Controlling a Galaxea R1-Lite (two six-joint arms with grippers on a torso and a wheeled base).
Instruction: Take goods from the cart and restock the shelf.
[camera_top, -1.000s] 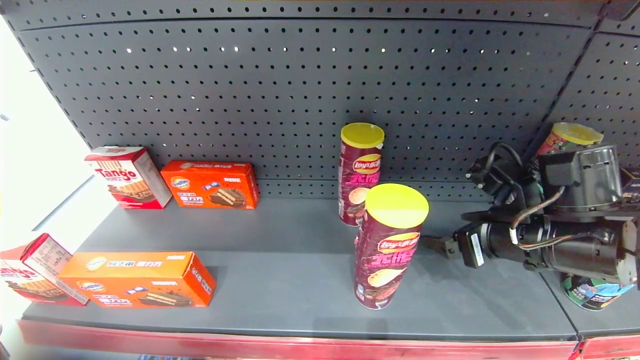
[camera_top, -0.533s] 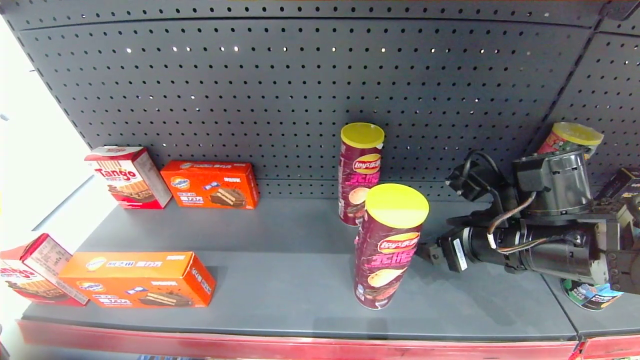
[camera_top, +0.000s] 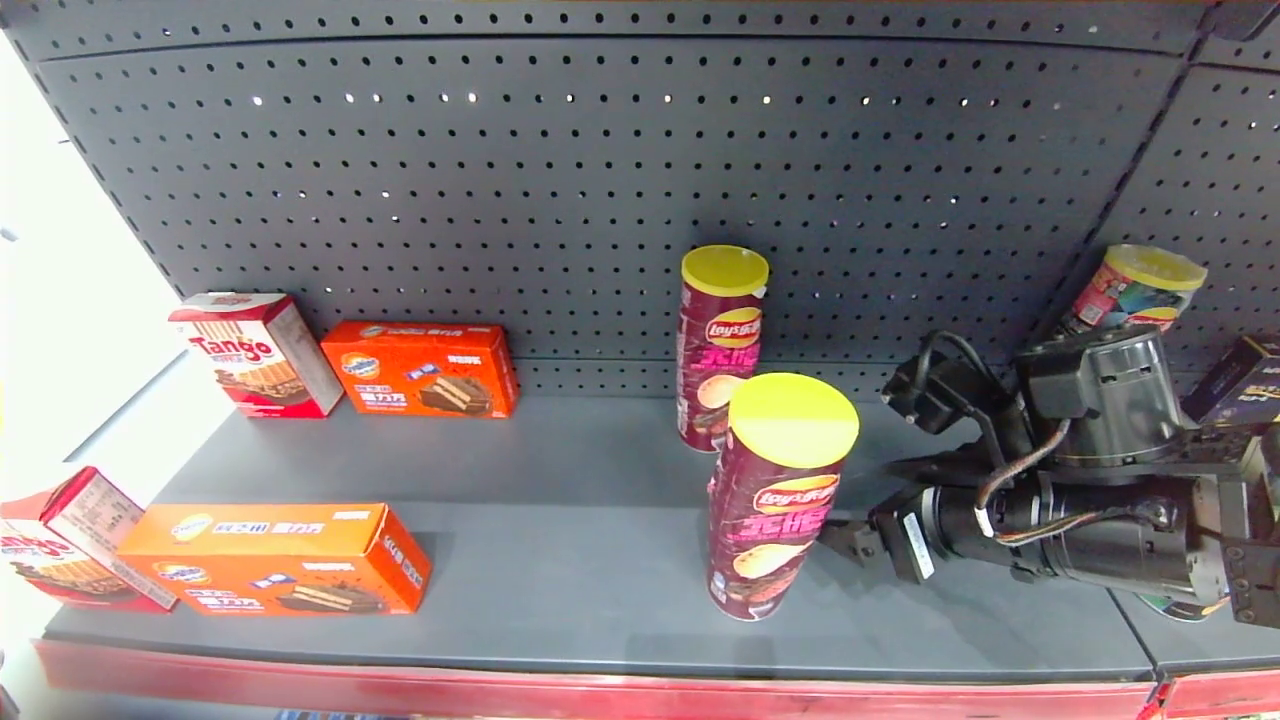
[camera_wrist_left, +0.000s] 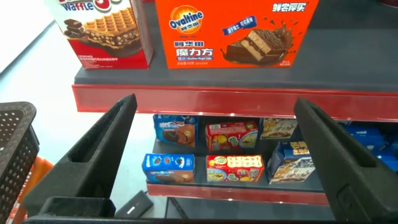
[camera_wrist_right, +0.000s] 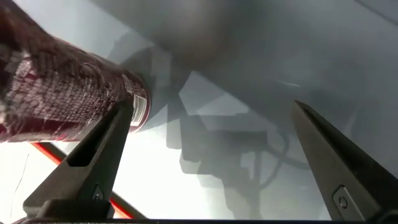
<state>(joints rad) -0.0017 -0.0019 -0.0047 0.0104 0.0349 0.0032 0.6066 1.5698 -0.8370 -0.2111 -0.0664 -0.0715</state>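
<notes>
Two maroon chip cans with yellow lids stand on the grey shelf: one at the back, one nearer the front edge, which leans slightly. My right gripper lies low over the shelf just right of the front can, its tip at the can's lower side. In the right wrist view the gripper is open, with the can beside the outside of one finger and nothing between the fingers. My left gripper is open and empty, below the shelf's red front edge.
Wafer boxes and orange boxes stand on the shelf's left part. A pegboard backs it. Another can stands on the neighbouring bay. A black basket and lower shelves of boxes lie below.
My right arm has moved left and lower, bringing the gripper tip up to the front can. That can's lid has shifted slightly and it now leans a little.
</notes>
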